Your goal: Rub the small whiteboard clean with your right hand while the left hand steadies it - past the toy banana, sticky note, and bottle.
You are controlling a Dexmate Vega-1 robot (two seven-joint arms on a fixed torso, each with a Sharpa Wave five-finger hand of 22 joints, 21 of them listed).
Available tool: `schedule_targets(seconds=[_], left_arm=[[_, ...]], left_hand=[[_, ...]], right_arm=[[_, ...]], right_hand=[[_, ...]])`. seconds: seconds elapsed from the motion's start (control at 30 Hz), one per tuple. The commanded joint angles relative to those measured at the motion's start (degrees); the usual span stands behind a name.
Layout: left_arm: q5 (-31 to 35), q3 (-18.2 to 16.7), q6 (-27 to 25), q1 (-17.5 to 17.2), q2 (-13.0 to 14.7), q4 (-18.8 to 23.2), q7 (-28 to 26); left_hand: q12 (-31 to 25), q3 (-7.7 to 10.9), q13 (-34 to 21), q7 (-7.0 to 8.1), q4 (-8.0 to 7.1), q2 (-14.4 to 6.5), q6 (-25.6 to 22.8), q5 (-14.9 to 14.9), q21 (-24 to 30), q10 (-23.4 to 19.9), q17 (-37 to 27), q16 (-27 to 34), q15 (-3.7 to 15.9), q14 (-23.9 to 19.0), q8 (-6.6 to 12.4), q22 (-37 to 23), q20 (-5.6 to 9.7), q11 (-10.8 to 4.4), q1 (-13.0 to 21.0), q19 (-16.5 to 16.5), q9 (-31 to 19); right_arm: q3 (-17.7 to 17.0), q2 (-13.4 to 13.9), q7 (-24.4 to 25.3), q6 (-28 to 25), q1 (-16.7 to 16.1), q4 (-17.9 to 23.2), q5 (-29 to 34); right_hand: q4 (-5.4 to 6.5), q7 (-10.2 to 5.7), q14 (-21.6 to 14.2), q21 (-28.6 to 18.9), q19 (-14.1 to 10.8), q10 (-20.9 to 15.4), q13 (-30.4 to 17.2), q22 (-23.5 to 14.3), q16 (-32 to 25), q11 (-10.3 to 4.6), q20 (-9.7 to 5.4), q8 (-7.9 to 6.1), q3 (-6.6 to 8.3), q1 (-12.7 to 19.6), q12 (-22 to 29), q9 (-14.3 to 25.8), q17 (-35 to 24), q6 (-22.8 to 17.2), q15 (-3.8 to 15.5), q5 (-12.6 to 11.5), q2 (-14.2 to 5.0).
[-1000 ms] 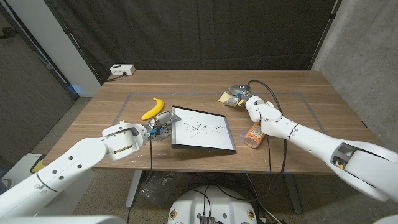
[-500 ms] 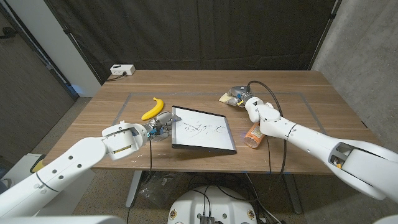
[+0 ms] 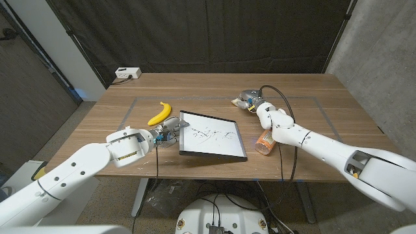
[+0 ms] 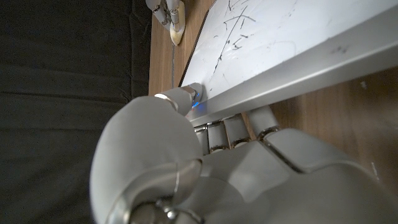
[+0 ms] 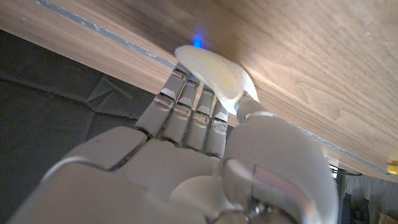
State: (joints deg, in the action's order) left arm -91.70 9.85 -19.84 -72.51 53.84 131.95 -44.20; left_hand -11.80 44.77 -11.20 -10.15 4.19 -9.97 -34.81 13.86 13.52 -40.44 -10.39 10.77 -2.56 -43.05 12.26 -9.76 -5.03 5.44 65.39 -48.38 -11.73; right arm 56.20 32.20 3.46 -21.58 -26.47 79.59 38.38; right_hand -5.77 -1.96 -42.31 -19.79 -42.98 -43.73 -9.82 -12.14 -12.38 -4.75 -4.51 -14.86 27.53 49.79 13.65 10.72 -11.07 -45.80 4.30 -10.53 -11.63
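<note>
Right now your small whiteboard (image 3: pixel 212 136) lies near the middle of the wooden table (image 3: pixel 312 88), slightly toward the robot's left, with dark scribbles across its white face. Your left hand (image 3: pixel 166 129) is at the board's left edge; the left wrist view shows its fingers (image 4: pixel 239 127) curled under the silver frame with a fingertip on the rim, so it grips the board. The toy banana (image 3: pixel 159 113) lies just beyond that hand. Your right hand (image 3: pixel 252 99) is well apart from the board, just right of the table's middle, toward the back, and the right wrist view shows it pinching a pale, soft pad (image 5: pixel 214 73) between thumb and fingers, close to the wood. The orange bottle (image 3: pixel 264 141) lies on its side right of the board, partly under your right forearm.
</note>
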Motion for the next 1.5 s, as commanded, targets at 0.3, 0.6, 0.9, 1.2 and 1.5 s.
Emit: schedule_targets(seconds=[0.3, 0.6, 0.9, 1.2, 1.5], left_arm=[[1.01, 2.67, -1.69, 4.25, -0.82, -1.78, -0.86], [-0.25, 2.08, -1.52, 3.77, -0.91, -1.82, -0.80], [-1.23, 1.34, -1.74, 3.55, -0.10, -1.07, -1.87], [-1.41, 1.34, -1.49, 3.61, -0.07, -1.11, -1.48], [-1.90, 1.00, -1.43, 3.36, 0.24, -0.80, -2.38]], left_hand=[[0.20, 0.68, -0.13, -1.29, -0.12, -0.11, -0.63, 0.36, -0.28, -0.30, -0.20, -0.09, -0.17, 0.37, -0.34, -0.26, -0.38, -0.05, -0.18, 0.50, -0.01], [0.19, 0.88, -0.14, -1.25, -0.10, -0.14, -0.52, 0.37, -0.34, -0.47, -0.20, -0.04, -0.09, 0.32, -0.49, -0.29, -0.41, -0.18, -0.32, 0.47, 0.00], [0.27, 1.06, -0.14, -1.28, -0.05, -0.11, -0.70, 0.39, -0.43, -0.37, -0.19, -0.05, -0.21, 0.35, -0.51, -0.30, -0.52, -0.16, -0.45, 0.51, 0.01], [0.25, 1.22, -0.14, -1.27, -0.01, -0.08, -0.88, 0.40, -0.47, -0.52, -0.17, 0.00, -0.12, 0.22, -0.52, -0.31, -0.53, -0.24, -0.59, 0.45, 0.02], [0.23, 1.36, -0.14, -1.25, 0.00, -0.07, -1.06, 0.40, -0.52, -0.68, -0.17, 0.05, -0.24, 0.11, -0.52, -0.32, -0.58, -0.18, -0.76, 0.41, 0.03]], right_arm=[[-6.68, 6.78, 6.54, 5.60, -8.21, 14.20, -2.57], [-10.83, 11.61, 11.16, 10.47, -14.81, 21.69, -1.98], [-15.91, 16.28, 15.67, 14.66, -21.88, 28.46, -0.39], [-19.80, 18.58, 16.53, 17.74, -27.49, 30.79, -1.50], [-23.63, 19.68, 21.24, 23.38, -33.58, 30.51, -4.82]], right_hand=[[0.45, -1.61, -0.65, -0.69, -0.45, -1.00, -0.20, -0.30, -0.26, 0.02, -6.55, 0.48, 1.03, 0.83, 0.01, 0.03, -0.41, -2.03, 5.41, 0.25, 0.19], [0.73, -1.60, -0.83, -0.90, -0.55, -1.33, -0.20, -0.35, -0.20, -0.04, -6.50, 0.69, 1.27, 0.84, -0.08, 0.04, -0.44, -2.35, 5.31, 0.39, 0.36], [1.03, -2.12, -0.02, -0.83, 0.15, -1.74, -0.20, -0.39, 0.39, -0.51, -6.68, 0.95, 1.42, 0.68, -0.26, 0.06, -0.32, -2.94, 5.35, 0.56, 0.78], [1.23, -2.22, 0.00, -0.92, 0.26, -1.87, -0.19, -0.41, 0.51, -0.69, -6.71, 1.14, 1.56, 0.62, -0.40, 0.08, -0.29, -3.18, 5.35, 0.61, 0.79], [1.48, -2.28, -0.34, -1.18, 0.06, -2.17, -0.20, -0.44, 0.50, -0.43, -6.70, 1.40, 1.72, 0.51, -0.53, 0.11, -0.29, -3.44, 5.22, 0.64, 0.83]])
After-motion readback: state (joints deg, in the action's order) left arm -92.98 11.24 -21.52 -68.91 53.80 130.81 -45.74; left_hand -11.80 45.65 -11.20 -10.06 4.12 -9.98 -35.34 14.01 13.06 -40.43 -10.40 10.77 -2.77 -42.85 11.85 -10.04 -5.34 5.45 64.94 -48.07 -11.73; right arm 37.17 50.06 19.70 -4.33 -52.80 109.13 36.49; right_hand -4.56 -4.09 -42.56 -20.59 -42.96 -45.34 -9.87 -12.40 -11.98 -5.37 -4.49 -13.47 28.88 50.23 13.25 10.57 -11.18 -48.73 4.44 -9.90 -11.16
